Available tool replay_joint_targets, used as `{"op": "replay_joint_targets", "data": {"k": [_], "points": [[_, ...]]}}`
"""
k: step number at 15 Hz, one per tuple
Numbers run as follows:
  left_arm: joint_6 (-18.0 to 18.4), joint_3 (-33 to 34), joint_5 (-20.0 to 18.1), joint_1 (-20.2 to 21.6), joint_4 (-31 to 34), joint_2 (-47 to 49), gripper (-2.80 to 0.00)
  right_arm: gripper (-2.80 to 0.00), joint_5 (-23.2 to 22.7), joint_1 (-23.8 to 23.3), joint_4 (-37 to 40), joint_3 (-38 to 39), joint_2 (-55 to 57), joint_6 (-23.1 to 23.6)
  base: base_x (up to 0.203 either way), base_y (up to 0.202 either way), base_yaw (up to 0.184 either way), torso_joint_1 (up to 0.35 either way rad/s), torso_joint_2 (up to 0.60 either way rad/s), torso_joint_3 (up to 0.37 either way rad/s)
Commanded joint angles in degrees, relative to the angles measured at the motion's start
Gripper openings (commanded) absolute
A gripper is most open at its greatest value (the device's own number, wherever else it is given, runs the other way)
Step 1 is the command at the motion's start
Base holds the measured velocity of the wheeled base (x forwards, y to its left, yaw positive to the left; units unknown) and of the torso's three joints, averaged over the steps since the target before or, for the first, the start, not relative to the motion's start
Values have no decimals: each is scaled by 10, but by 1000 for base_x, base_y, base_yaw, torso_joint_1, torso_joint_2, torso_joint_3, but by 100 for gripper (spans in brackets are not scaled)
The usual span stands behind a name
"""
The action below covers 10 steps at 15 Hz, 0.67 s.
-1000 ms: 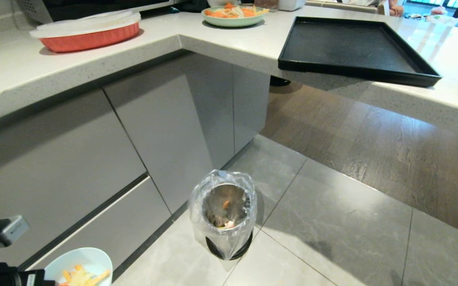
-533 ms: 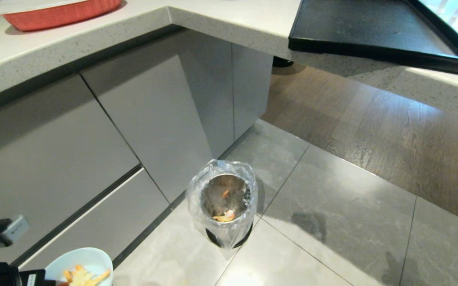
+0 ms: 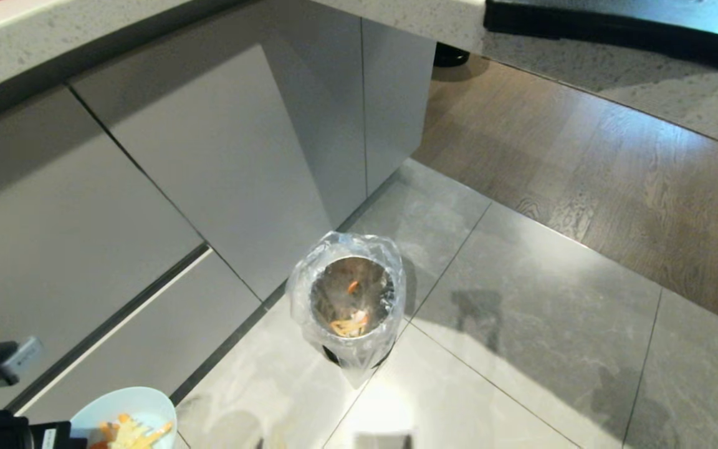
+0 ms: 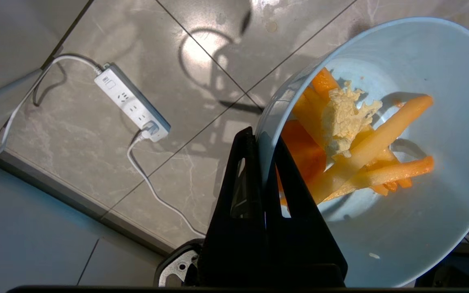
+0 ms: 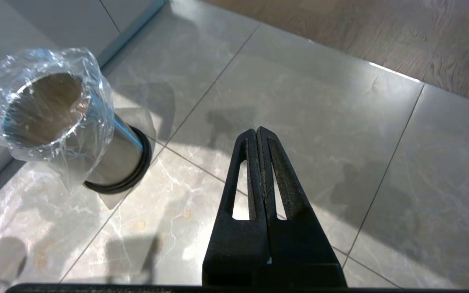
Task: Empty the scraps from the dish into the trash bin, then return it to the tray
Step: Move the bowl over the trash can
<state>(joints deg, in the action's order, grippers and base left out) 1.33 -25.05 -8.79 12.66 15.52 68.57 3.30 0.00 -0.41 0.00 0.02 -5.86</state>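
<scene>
At the near left of the head view, my left gripper [image 3: 53, 433] stayed clenched on the rim of the dish [image 3: 125, 415], one finger inside the wall and one outside, as the left wrist view showed; the arm itself had not shifted, and the scraps [image 3: 128, 433] still lay in the bowl as orange and yellow strips. What had changed over the last second was my viewpoint: the whole scene slid upward as the torso bent, so the countertop dishes passed out of view and only the near edge of the tray [image 3: 614, 28] remained at the far right. Centrally, the trash bin [image 3: 351, 299] stood on the grey floor tiles beside the cabinet [image 3: 222, 162], its bag-lined mouth open upward with a few orange pieces already at the bottom; it appeared nearer the middle of my view than before, well apart from the dish. I judged this to mean the approach was under way but the pour not yet begun. To the right, the right gripper [image 5: 257, 134] hung with its fingers pressed together, empty, over bare tile near the bin.
</scene>
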Motion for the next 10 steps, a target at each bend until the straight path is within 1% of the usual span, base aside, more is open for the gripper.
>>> {"op": "replay_joint_targets", "data": {"k": [1,6,10], "points": [[1,0,0,0,1,-3,-280,-280,0,0,0,0,0,0,0,0,0,-1,10,-207],[2,0,-1,0,1,-4,-280,-280,0,0,0,0,0,0,0,0,0,4,4,-199],[2,-2,-1,-9,1,-9,-280,-280,0,0,0,0,0,0,0,0,0,1,4,-179]]}}
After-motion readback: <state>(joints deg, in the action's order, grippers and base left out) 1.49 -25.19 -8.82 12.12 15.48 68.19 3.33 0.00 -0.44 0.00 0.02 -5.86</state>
